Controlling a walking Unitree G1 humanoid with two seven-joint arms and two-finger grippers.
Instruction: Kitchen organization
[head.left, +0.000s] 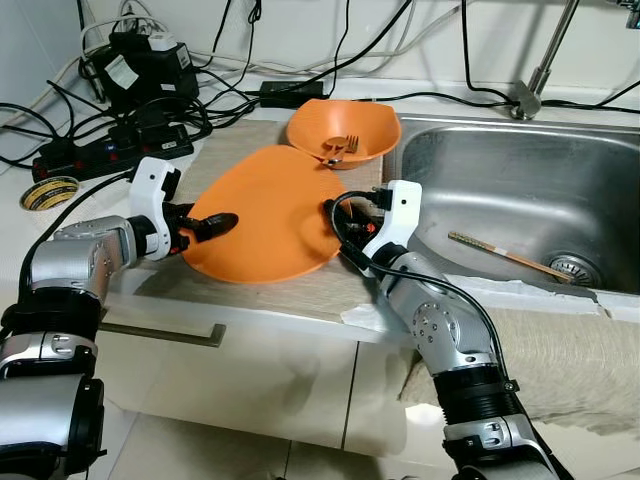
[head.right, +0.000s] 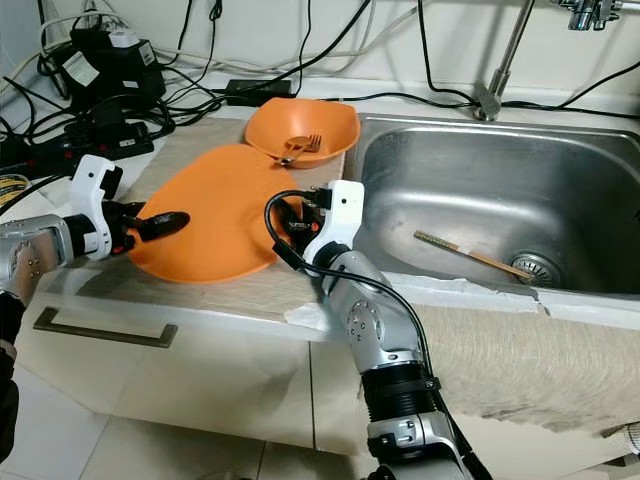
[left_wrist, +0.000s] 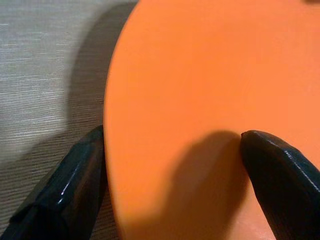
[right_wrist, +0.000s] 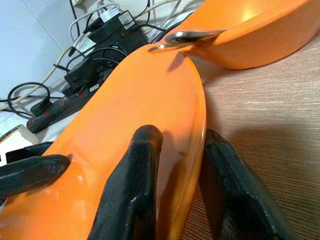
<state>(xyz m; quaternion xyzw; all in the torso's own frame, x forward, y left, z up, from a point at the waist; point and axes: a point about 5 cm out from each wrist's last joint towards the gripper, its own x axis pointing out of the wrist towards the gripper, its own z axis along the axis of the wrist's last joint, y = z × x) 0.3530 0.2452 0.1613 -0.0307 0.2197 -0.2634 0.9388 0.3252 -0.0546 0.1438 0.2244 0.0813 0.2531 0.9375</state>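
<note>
A large orange plate (head.left: 265, 215) lies tilted on a beige mat (head.left: 262, 294) beside the sink. My right gripper (right_wrist: 182, 170) is shut on the plate's right rim, one finger on top and one beneath, and that side is raised off the mat. At the left rim my left gripper (head.left: 205, 228) stands open. One of its fingers (left_wrist: 280, 175) rests over the plate's face and the other sits at the rim's outer edge. Just behind the plate is an orange bowl (head.left: 343, 125) with a metal fork (head.left: 340, 148) in it.
A steel sink (head.left: 520, 190) to the right holds a wooden stick (head.left: 505, 255); the faucet (head.left: 540, 70) rises behind it. Power strips and cables (head.left: 100, 155) crowd the back left, beside a roll of tape (head.left: 48, 192). A cloth (head.left: 560, 360) hangs over the counter's front edge.
</note>
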